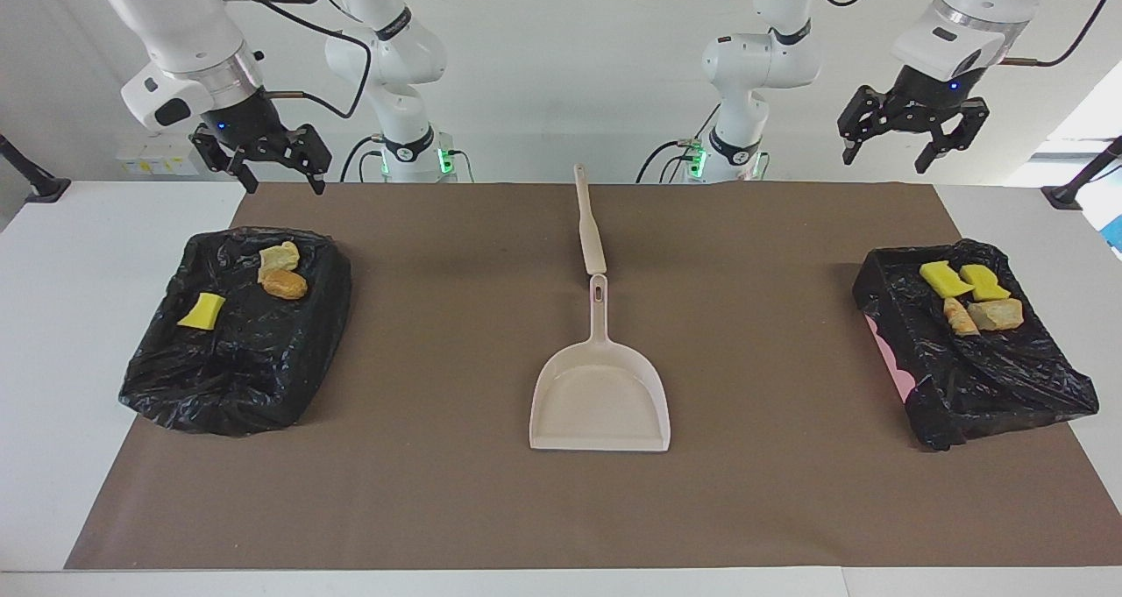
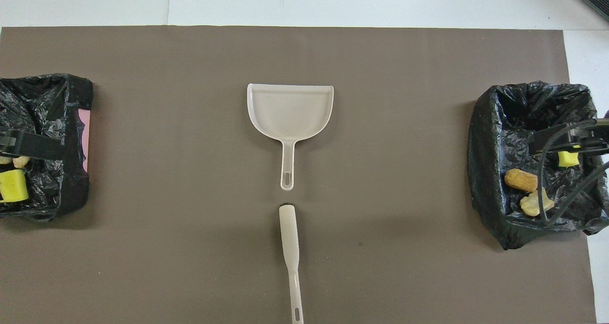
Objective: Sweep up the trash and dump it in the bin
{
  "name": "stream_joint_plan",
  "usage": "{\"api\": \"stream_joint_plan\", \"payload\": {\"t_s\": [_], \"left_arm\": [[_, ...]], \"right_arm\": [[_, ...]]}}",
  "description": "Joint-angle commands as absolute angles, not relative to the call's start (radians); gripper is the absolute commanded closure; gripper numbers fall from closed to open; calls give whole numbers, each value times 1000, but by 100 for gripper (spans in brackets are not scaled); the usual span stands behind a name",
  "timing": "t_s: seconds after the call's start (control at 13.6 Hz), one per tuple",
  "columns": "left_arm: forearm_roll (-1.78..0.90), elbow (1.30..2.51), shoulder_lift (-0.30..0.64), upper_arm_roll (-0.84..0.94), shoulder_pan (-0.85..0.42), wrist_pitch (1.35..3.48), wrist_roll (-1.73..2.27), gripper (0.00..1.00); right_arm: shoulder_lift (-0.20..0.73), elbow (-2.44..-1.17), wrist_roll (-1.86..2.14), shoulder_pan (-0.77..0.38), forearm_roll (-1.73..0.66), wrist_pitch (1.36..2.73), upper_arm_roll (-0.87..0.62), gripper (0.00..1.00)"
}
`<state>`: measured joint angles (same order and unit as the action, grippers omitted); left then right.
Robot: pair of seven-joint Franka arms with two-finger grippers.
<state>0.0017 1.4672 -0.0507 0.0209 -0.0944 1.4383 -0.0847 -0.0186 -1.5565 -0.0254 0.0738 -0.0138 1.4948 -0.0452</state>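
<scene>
Two black-lined bins, one [image 1: 237,343] at the right arm's end and one [image 1: 973,360] at the left arm's, are seen holding the trash [image 1: 282,273] [image 1: 969,297]. Dustpan [image 1: 600,395] and brush [image 1: 589,224] are laid between them. Raised above, left gripper [image 1: 907,145] and right gripper [image 1: 279,169] are held agape, gripping nothing.

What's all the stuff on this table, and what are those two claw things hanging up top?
Brown mat: one, covering most of the white table.
Dustpan: one, beige, empty, mid-mat, handle toward the robots.
Brush: one, beige, lying in line with the dustpan handle, nearer to the robots.
Bins lined with black bags: two, one at the right arm's end, one at the left arm's end.
Trash in the right arm's bin: one yellow scrap, two tan-orange chunks.
Trash in the left arm's bin: two yellow scraps, two tan chunks.
Right gripper: black, open, empty, raised above its bin's robot-side edge.
Left gripper: black, open, empty, raised high above its bin's end of the table.
</scene>
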Motion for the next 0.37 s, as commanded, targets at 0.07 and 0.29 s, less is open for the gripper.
{"api": "stream_joint_plan", "payload": {"t_s": [0.07, 0.29], "left_arm": [[-15, 1447, -44, 32, -77, 1404, -75, 0], [-15, 1457, -51, 32, -77, 1404, -83, 0]], "right_arm": [[-34, -1568, -41, 78, -20, 1488, -49, 0], [-35, -1568, -41, 78, -20, 1488, -49, 0]]}}
